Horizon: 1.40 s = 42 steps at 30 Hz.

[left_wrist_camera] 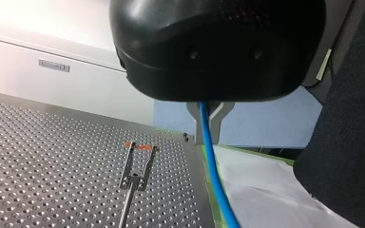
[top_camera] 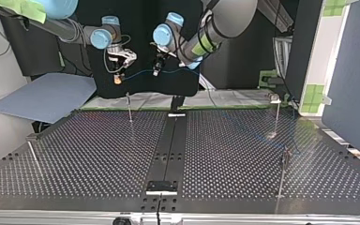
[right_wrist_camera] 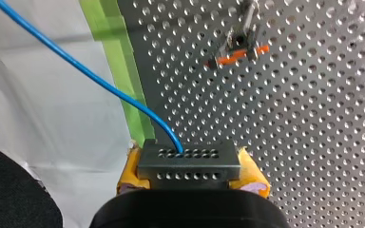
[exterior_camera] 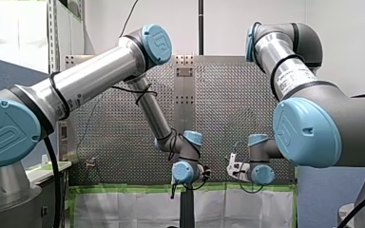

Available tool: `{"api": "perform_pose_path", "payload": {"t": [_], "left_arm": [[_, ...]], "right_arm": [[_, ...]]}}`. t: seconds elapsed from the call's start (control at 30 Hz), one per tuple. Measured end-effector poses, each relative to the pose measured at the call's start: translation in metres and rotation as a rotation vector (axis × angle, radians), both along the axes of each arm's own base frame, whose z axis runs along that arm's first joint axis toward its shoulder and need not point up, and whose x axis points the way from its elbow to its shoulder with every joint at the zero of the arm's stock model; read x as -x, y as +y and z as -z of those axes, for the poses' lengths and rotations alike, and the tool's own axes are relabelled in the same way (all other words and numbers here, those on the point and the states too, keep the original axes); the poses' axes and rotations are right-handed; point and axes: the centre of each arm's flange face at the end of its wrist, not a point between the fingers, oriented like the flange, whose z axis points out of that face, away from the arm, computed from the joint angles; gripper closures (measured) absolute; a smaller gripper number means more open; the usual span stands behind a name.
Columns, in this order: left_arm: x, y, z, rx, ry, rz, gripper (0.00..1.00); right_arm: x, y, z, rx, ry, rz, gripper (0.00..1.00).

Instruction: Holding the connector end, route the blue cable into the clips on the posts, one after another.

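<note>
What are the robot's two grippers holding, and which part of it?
My right gripper holds the grey perforated connector block ending the thin blue cable, between yellow pads. My left gripper pinches that cable further along.

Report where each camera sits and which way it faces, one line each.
Front view: behind the arms, looking over the perforated table; my left gripper and my right gripper show.
Top view: across the table, facing both arms, sides crossed.
Left wrist view: on my left wrist, along metal fingers closed on the blue cable.
Right wrist view: on my right wrist; yellow pads clamp the connector.
Shared: both wrist views show the cable and an orange-tipped clip.
</note>
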Motion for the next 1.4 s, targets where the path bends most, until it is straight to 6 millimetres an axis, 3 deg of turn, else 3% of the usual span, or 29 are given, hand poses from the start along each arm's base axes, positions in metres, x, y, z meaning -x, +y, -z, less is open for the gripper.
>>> {"api": "perform_pose_path", "payload": {"t": [0.33,0.77,1.13,1.4], "left_arm": [[-0.016,-0.025,-0.01,0.021,-0.028,-0.01,1.0],[-0.024,-0.04,0.026,-0.017,0.013,-0.031,1.0],[-0.023,-0.071,0.007,-0.021,-0.101,-0.06,1.0],[-0.017,-0.076,0.005,-0.038,-0.149,-0.103,1.0]], "right_arm": [[0.017,-0.012,-0.001,0.007,-0.016,0.006,1.0],[0.031,-0.036,-0.007,0.024,-0.065,-0.005,1.0],[0.048,-0.052,-0.009,0.019,-0.089,-0.004,1.0],[0.063,-0.058,-0.008,0.011,-0.089,0.024,1.0]]}}
